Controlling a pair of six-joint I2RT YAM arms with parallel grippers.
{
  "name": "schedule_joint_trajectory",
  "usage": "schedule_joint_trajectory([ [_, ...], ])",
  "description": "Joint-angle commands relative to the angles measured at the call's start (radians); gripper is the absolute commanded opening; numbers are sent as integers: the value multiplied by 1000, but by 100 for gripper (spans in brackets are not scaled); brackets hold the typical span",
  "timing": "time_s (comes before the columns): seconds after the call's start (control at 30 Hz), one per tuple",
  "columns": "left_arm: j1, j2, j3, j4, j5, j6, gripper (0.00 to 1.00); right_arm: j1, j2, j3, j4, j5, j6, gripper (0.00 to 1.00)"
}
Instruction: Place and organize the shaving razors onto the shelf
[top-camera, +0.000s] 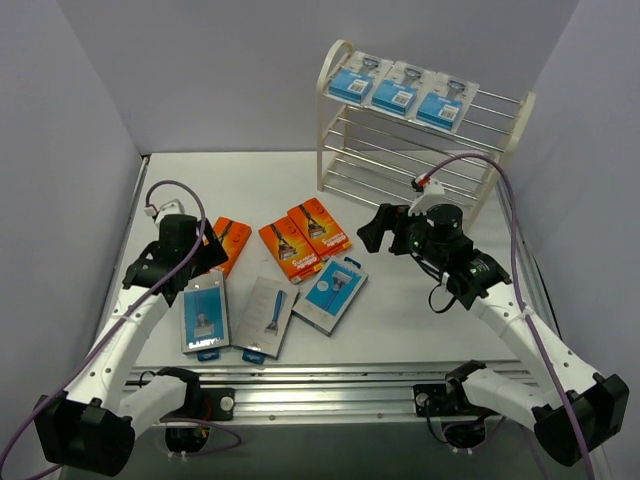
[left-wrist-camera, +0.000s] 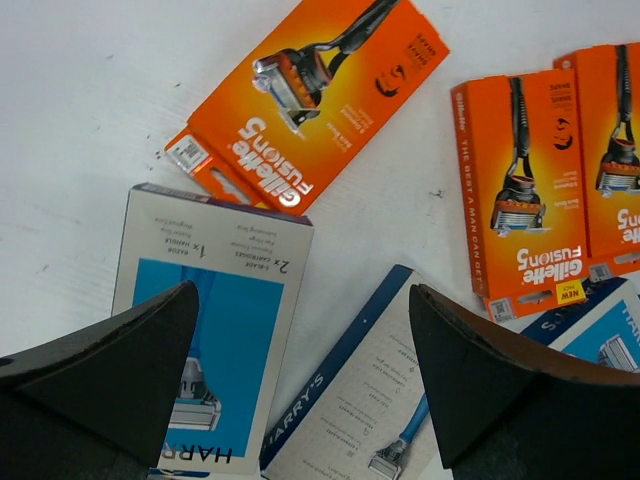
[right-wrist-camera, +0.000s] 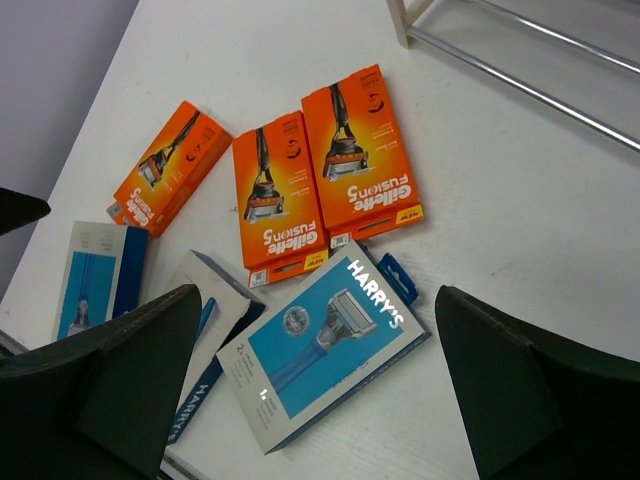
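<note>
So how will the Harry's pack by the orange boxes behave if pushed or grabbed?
The Harry's pack looks like a flat card box, so probably stiff and light. Flat on the table, it should slide, not roll, and may be hard to pinch.

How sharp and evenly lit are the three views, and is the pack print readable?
Top external: soft even light, no harsh glare; print on the packs on the shelf too small to read. Left wrist: the orange Gillette Fusion5 box is sharp and legible, the fingers dark. Right wrist: the Harry's pack is sharp, the fingers dark too.
</note>
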Motion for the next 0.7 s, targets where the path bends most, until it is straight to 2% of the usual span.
schedule_joint_trajectory([
  [0.0, 29, -36, -23, -65, -16, -119, 96, 16, -7, -44, 126, -27, 4, 99],
  [0.2, 32, -96, -138, -82, -117, -315, 97, 16, -30, -117, 159, -64, -1, 100],
  [0.23, 32, -105, -155, -80, -126, -337, 94, 16, -28, -122, 162, -71, 8, 100],
  [0.4, 32, -161, -250, -101, -233, -493, 94, 19, -34, -141, 176, -97, 13, 100],
  [0.67, 32, -225, -327, -72, -415, -512, 94, 21, -30, -161, 188, -102, 21, 100],
])
